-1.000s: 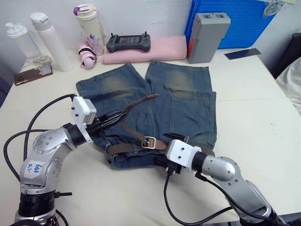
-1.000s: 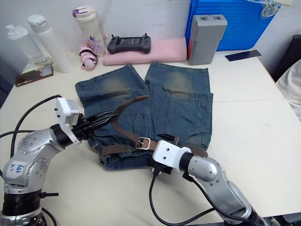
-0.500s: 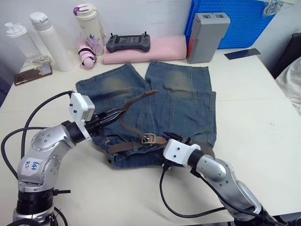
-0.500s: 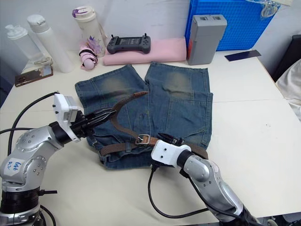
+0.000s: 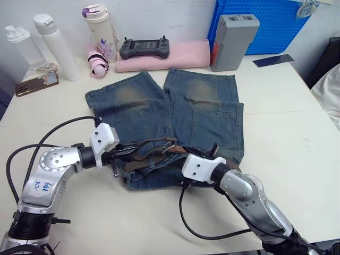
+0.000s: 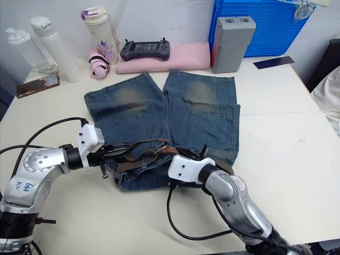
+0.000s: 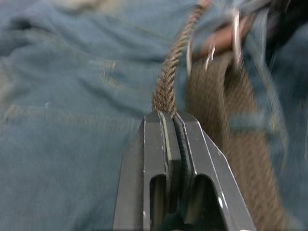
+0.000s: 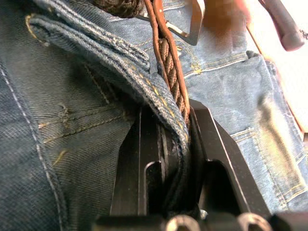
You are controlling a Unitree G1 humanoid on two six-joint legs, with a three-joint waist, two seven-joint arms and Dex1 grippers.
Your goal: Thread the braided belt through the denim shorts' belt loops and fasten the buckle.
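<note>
So the denim shorts [image 5: 175, 114] are lying flat on the white tabletop [image 5: 287, 133], waistband toward the robot, and the braided belt [image 6: 139, 144] runs along that waistband through the belt loops [image 8: 139, 72].

The left tool [image 7: 168, 120] is pinched shut on the belt's free end, holding it low over the waist. The right tool [image 8: 166, 144] is clamped on the waistband and belt together, with the strap sandwiched against a fold of denim in the right wrist view. The buckle [image 6: 158, 150] sits between the two tools, and its silver frame [image 7: 211, 43] is just ahead of the left tool's tip.

Looks to me like the threading is mostly done and we're at the fastening bit.

My two cents on doing it right:
- keep the right tool as the anchor so the buckle doesn't slide away
- feed the tip flat through the frame, no twist, since a braided strap snags easily
- pull gently along the waistband rather than up, or the shorts will bunch
- the prong is too blurry to make out, so go slow when seating it
</note>
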